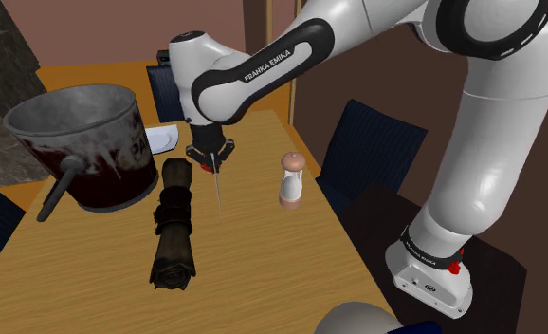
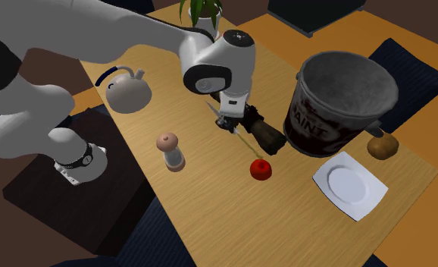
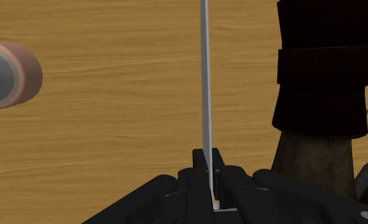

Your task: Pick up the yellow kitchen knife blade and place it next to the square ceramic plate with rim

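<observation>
1. Wrist view first: my gripper (image 3: 206,160) is clamped tight on the knife (image 3: 205,83). The fingers pinch it near its middle, and the thin blade sticks straight out ahead of me over the table (image 3: 113,127). It looks pale grey from here and more yellowish in the second exterior view.
2. Shoulder view has the knife (image 1: 218,190) held about level in the gripper (image 1: 210,154), between a dark leathery roll (image 1: 173,223) and a shaker (image 1: 292,180). I can't tell if the tip touches the wood or hangs just above it.
3. So I'd say the grab is done and I'm at the carrying step.
4. The plate (image 2: 350,186) is the white square one at the second exterior view's lower right, well apart from my gripper (image 2: 229,121). A big bucket (image 2: 339,102) stands just beside it, and a red ball-ish thing (image 2: 261,168) sits between me and the plate.
5. Next move, as I see it: lift until the tip is definitely off the table and swing over towards the plate. I'd pass above or around the red thing and keep off the bucket's wall. Then I come down on bare wood just beside the plate's rim, not on the plate.
6. One worry: a skinny blade pinched near its middle could swivel in my fingers, so I'd go gently. I'd probably hold the wrist steady so it lies down flat before letting go.
</observation>
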You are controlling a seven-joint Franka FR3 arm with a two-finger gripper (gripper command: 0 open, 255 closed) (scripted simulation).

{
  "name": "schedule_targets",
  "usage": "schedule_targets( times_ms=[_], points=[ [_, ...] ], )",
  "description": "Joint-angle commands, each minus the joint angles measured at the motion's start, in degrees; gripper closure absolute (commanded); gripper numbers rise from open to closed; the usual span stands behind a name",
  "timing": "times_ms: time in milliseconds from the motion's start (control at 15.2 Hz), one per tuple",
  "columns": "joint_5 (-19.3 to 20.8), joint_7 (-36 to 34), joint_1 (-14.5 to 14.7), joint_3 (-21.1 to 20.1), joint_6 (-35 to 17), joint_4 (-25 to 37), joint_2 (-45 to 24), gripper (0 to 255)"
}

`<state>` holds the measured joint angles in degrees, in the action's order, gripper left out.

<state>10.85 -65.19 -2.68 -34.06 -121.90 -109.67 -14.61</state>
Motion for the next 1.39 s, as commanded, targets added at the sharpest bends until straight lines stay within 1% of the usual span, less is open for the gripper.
schedule_targets(
  times_ms=[0,396,792,990,1122,1254,1320],
  points=[
    [0.65,2.14,-1.07,1.05,0.83,2.36,-1.63,255],
    [3.41,7.13,-2.84,4.03,3.67,11.99,-8.91,255],
    [5.75,12.23,-3.48,6.80,8.10,25.13,-17.77,255],
    [6.76,14.95,-3.25,8.13,11.19,33.65,-23.09,255],
    [7.36,16.91,-2.78,9.03,13.77,40.50,-27.19,255],
    [7.95,19.06,-1.94,9.97,17.00,48.86,-32.03,255],
    [8.23,20.27,-1.28,10.49,19.03,54.00,-34.92,255]
  ],
)
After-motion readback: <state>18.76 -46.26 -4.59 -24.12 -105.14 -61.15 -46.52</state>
